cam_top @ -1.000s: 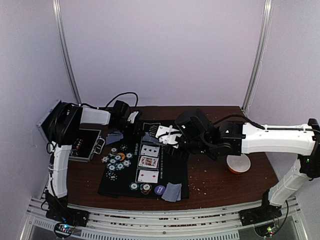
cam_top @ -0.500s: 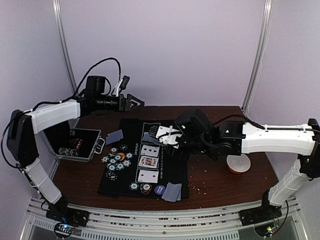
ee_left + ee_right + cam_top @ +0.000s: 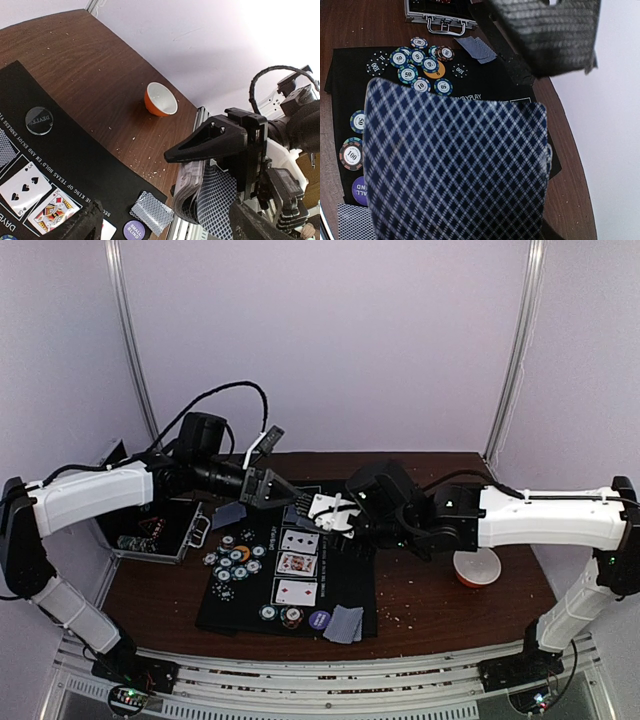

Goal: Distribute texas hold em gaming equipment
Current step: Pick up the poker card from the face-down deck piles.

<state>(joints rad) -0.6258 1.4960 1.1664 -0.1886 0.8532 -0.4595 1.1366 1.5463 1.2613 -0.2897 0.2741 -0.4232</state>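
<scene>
Jaws on my left end effector point(image 3: 270, 487) are gaping wide, having just spread; that arm is swinging in toward the thick deck of blue-lattice-backed playing cards point(image 3: 209, 194), which my right end effector point(image 3: 326, 510) is gripping above the black mat point(image 3: 235, 615). Likely drawing another card to deal.

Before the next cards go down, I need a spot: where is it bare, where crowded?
Bare wood lies between the black mat and the bowl, and in front of the case at near left. The mat's right strip beside the face-up cards is free. Crowded: the chips on its left.
</scene>
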